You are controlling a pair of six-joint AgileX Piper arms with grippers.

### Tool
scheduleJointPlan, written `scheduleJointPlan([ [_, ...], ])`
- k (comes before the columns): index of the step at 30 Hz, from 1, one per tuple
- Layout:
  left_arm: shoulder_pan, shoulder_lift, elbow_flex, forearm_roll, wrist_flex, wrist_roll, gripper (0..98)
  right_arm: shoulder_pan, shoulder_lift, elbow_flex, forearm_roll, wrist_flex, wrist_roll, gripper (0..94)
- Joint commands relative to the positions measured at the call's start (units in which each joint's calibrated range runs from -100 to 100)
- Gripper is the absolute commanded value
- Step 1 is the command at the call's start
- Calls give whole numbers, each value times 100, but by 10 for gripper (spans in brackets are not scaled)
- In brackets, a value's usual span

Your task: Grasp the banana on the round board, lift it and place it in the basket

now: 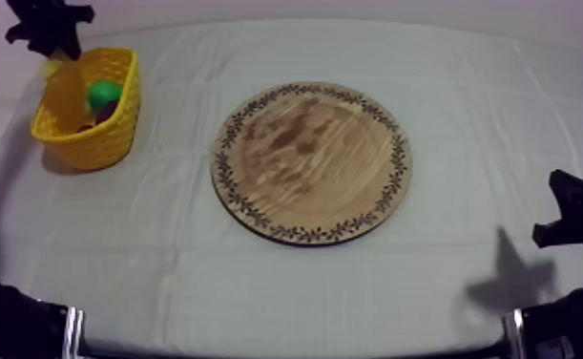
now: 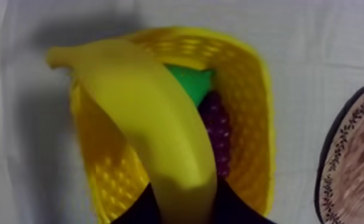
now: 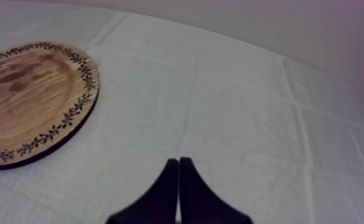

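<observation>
Left tool (image 1: 54,52) clamped on banana (image 2: 154,125), end-down over yellow basket (image 2: 249,119); right tool (image 3: 179,164) together

One banana (image 2: 154,131), pear (image 2: 190,83), grapes (image 2: 217,128), basket (image 2: 249,119), board (image 1: 309,162)

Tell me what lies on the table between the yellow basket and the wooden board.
Nothing but bare grey-white cloth lies between the yellow basket and the wooden board; the top view shows it, and the left wrist view agrees.

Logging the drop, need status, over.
Left gripper shut on banana, over yellow basket. Right gripper shut on nothing. Pear, grapes in basket below.
</observation>
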Motion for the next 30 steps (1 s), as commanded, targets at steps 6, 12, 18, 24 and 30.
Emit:
scheduleJointPlan([
  [6, -94, 102, 260, 5, -31, 95, 149, -2, 0, -5, 2, 3, 1, 2],
  [12, 3, 287, 531, 32, -177, 336, 297, -2, 0, -5, 2, 3, 3, 2],
  [18, 23, 454, 778, 44, -282, 628, 522, -2, 0, -5, 2, 3, 3, 2],
  [24, 87, 569, 860, 11, -385, 758, 629, -2, 0, -5, 2, 3, 1, 2],
  [30, 144, 566, 769, 8, -477, 815, 672, -2, 0, -5, 2, 3, 0, 2],
])
